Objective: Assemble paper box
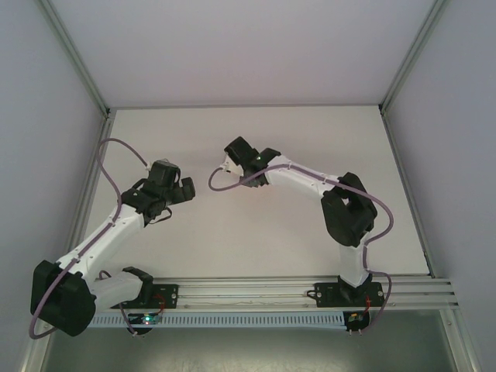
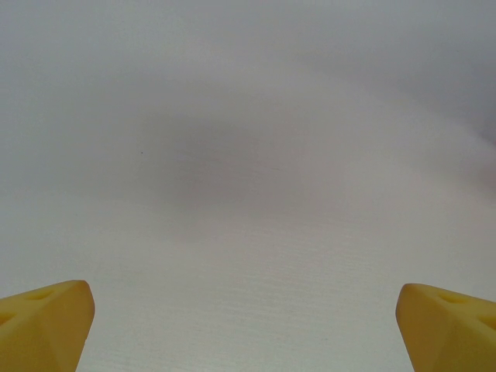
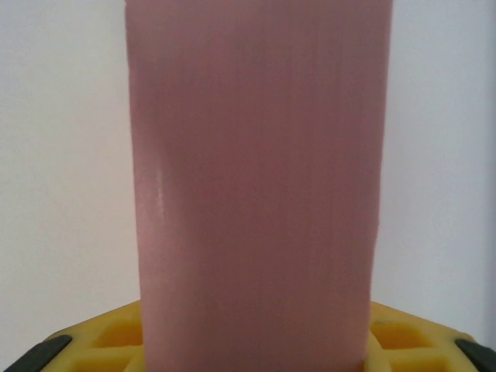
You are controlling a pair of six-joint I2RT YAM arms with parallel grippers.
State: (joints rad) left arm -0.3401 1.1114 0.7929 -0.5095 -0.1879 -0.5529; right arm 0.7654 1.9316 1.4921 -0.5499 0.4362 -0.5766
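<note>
"Pink card, standing straight up in the right wrist view. Is that the paper box (image 3: 256,178)?"

"I take it so. It rises from between the yellow fingers (image 3: 93,341) of the right gripper (image 3: 256,349), with straight parallel edges and a plain face toward the lens."

"Held, then?"

"It looks so. The jaws are drawn in to about its width, one pad against each side. How firm the pinch is, I cannot tell."

"And the left gripper (image 2: 248,329)?"

"Spread wide, nothing between its tips, hovering over bare white table (image 2: 248,170)."

"How far along is the assembly?"

"Hard to judge. This close I see one pink face and no flaps, fold lines or tabs, so I cannot say whether it is a folded-up body or a flat panel on edge. It stands stiff and even, which leans me toward sides already formed. If so, the end flaps may be what remains, but that is a guess."

"Anything inside it?"

"Its ends are out of frame, top and bottom — open or closed, full or hollow, I cannot tell. It is the one container I can name. From above, the arms reach toward each other over the middle of the table."
</note>
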